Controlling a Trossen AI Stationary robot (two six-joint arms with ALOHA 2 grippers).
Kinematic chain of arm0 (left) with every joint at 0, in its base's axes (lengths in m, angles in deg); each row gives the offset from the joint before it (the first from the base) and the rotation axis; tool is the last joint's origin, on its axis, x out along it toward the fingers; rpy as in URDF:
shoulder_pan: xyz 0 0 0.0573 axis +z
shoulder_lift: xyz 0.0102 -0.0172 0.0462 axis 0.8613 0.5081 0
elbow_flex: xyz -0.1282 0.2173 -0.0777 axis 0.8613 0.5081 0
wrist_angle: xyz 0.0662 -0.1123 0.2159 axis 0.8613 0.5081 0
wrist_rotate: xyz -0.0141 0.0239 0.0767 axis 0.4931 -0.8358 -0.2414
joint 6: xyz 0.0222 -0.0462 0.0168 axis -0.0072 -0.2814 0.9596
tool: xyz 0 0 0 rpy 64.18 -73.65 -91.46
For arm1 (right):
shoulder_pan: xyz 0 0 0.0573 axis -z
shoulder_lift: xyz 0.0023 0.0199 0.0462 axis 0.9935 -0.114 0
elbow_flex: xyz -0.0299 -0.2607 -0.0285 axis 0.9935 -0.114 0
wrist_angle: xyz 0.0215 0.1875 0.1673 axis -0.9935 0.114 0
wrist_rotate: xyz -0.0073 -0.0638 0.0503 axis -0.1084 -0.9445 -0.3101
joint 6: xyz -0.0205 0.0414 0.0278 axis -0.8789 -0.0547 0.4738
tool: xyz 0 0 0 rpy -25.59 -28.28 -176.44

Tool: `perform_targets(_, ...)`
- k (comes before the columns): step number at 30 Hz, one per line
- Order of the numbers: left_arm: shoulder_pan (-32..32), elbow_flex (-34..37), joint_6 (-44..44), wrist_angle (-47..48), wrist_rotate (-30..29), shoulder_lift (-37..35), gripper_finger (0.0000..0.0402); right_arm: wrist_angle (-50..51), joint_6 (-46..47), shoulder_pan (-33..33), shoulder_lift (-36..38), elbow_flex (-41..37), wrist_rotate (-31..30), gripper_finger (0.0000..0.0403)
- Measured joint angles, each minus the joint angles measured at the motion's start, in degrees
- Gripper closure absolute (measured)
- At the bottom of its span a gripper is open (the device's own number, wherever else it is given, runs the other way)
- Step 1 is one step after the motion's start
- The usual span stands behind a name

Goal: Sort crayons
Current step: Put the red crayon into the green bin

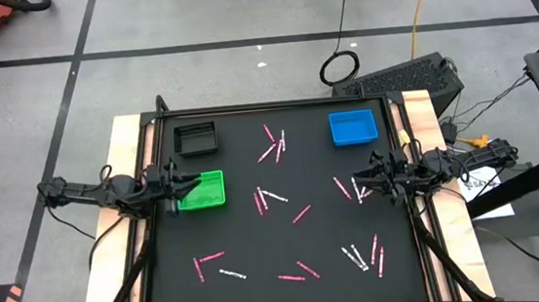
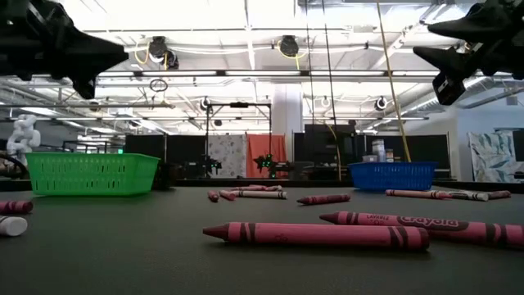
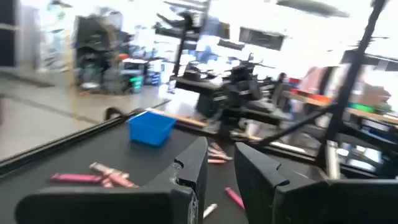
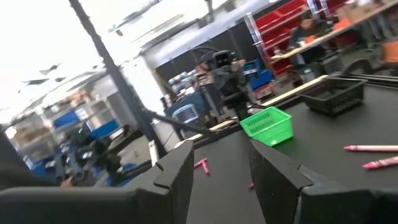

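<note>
High view: the black mat [image 1: 289, 267] carries all the crayons [image 1: 272, 198] loose, pink and white sticks scattered in small groups: a few at the far middle, a cluster at the centre, some by the right edge, more along the near side. None can be seen inside any tray, so by my judgement the sorting has not started and the whole lot is left to do. The green tray [image 1: 203, 191] sits at the left, the blue tray [image 1: 354, 127] at the far right, the black tray [image 1: 196, 137] at the far left; all three look bare inside, as far as this view tells. The left gripper [image 1: 183, 190] hangs at the left edge just beside the green tray, fingers parted and holding nothing. The right gripper [image 1: 362, 184] hangs at the right edge close to a few crayons, likewise parted and unloaded. Nothing stands between either gripper and the crayons; the only snag I expect is that some sticks lie touching or crossed, which may make single picks awkward.
</note>
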Motion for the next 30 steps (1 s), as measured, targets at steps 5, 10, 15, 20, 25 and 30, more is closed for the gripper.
perform_targets(5, -0.02, -0.07, -4.41, 0.1, 0.04, 1.37, 0.0318, 0.31, 0.4, 0.02, 0.0, 0.0, -0.94, 0.0264)
perform_targets(10, -0.01, -2.34, -4.1, 1.61, 0.65, 4.51, 0.0327, 0.28, 0.19, 0.02, -0.02, 0.0, -0.89, 0.0264)
perform_targets(15, 0.0, -6.84, -2.73, 2.42, 4.36, 10.87, 0.0345, 0.33, -1.81, 0.02, -0.79, 1.82, -0.9, 0.0264)
perform_targets(20, -0.02, -12.86, -3.24, 10.94, 7.55, 20.15, 0.0356, 0.0, -7.28, 0.01, -3.28, 5.83, -1.04, 0.0264)
perform_targets(25, -0.02, -18.43, -3.23, 12.48, 10.97, 29.58, 0.0357, 0.47, -11.64, 0.0, -7.23, 10.05, -2.74, 0.0264)
perform_targets(30, -0.77, -23.86, -9.53, 20.71, 13.96, 38.64, 0.0357, 0.58, -13.77, 0.0, -12.26, 13.2, -6.03, 0.0264)
